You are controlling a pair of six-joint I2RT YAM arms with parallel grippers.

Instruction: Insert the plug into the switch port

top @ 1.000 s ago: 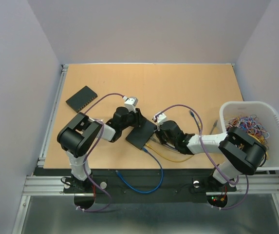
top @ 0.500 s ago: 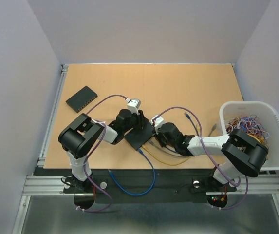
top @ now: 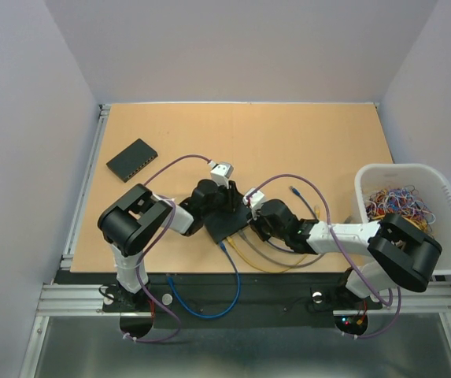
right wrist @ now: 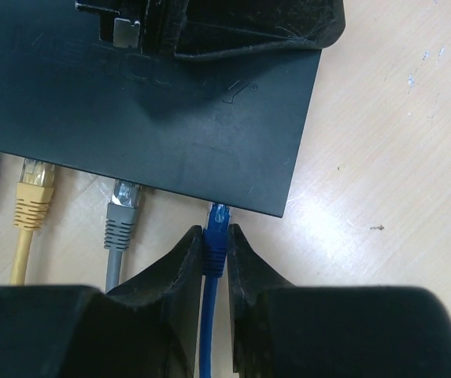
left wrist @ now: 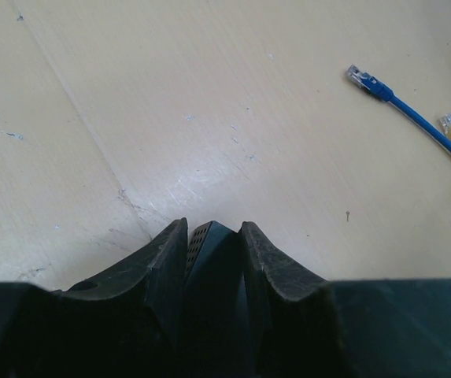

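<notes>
Tan table [top: 288, 134] seen from above: both arms meet at a black switch [top: 223, 228] near its middle. From the left wrist, the left claw [left wrist: 212, 230] pinches the switch's corner between its fingers. From the right wrist, the right claw [right wrist: 216, 240] is clamped on a blue plug [right wrist: 219, 216]. The plug's tip meets the switch's front edge, just beside a grey plug [right wrist: 123, 201], with a yellow plug [right wrist: 35, 189] beyond.

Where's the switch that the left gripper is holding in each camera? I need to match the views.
Top external: the switch sits at centre, between the two arms.
Left wrist: only its corner shows, pinched at bottom centre.
Right wrist: it fills the upper left, with the blue plug at its lower edge.
Shared landmark: the left gripper clamped on it.
</notes>
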